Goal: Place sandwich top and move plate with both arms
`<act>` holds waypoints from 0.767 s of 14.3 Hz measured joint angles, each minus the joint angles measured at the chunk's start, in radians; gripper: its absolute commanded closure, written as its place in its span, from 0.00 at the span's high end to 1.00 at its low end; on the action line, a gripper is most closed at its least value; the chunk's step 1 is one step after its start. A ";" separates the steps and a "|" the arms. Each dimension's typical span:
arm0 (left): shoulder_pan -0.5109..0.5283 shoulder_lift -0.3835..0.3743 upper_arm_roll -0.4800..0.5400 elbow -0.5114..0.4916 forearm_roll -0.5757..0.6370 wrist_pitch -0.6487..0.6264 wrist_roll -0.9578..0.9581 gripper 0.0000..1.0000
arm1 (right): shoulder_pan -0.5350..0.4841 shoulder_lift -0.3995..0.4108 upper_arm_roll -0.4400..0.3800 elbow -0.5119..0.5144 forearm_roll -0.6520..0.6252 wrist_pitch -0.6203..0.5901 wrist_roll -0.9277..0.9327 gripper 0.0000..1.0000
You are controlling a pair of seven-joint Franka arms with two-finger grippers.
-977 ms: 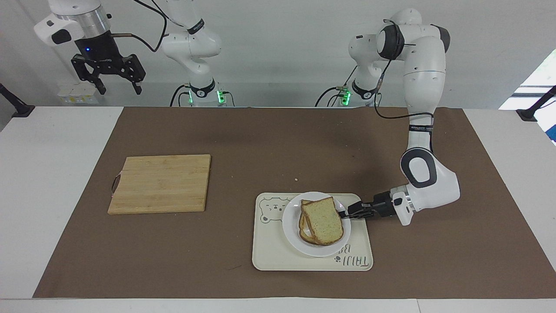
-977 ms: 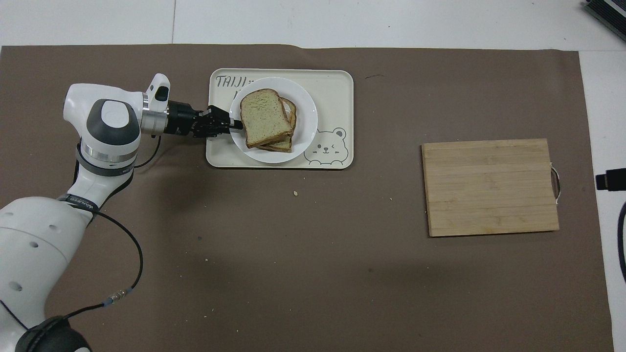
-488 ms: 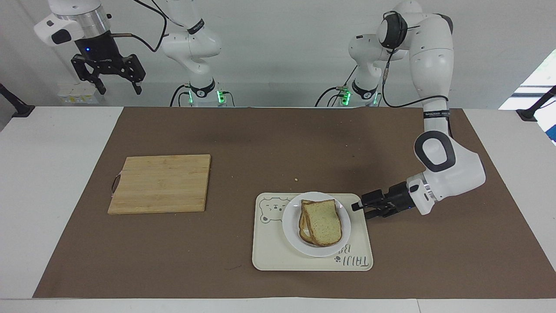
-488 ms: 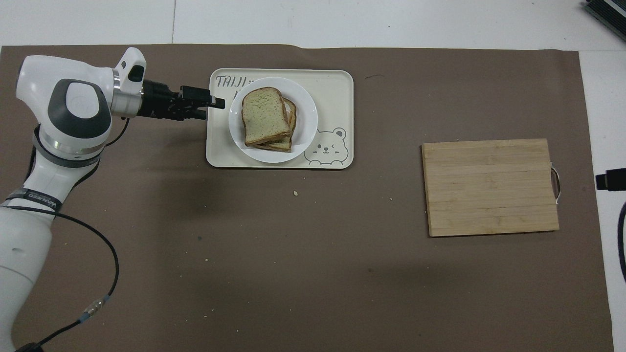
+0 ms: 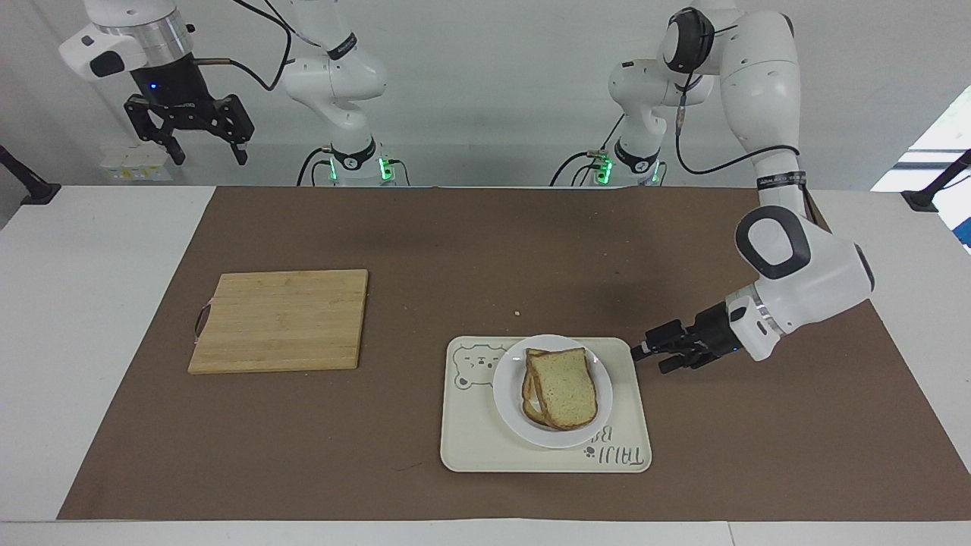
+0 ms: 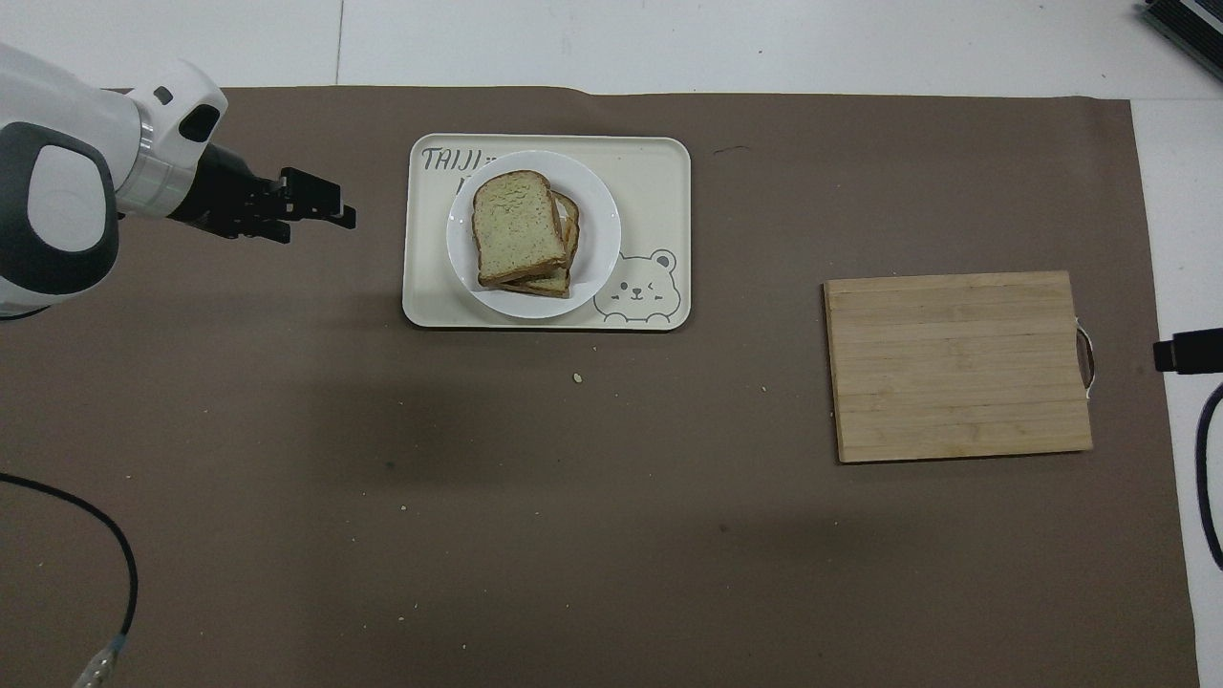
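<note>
Sandwich top (image 5: 565,388) lies on the stack on the plate (image 5: 510,406), tray (image 5: 470,447) beneath; left gripper (image 5: 651,356), jaws wide and empty, hovers at the tray's 2 o'clock in the facing view; right gripper (image 5: 205,152) waits raised, jaws spread, empty.

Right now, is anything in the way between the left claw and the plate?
Nothing visible. The open left claw hangs by the tray's end, facing the plate, with only bare tray between them. The bread lies on the plate.
</note>
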 measured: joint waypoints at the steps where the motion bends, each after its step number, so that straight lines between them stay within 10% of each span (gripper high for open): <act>1: -0.001 -0.029 -0.001 0.000 0.069 -0.026 -0.015 1.00 | -0.001 0.000 0.000 0.000 0.000 0.000 0.000 1.00; 11: 0.122 -0.294 0.016 -0.002 0.263 -0.253 -0.004 1.00 | -0.049 0.000 0.033 0.000 0.000 0.000 0.000 1.00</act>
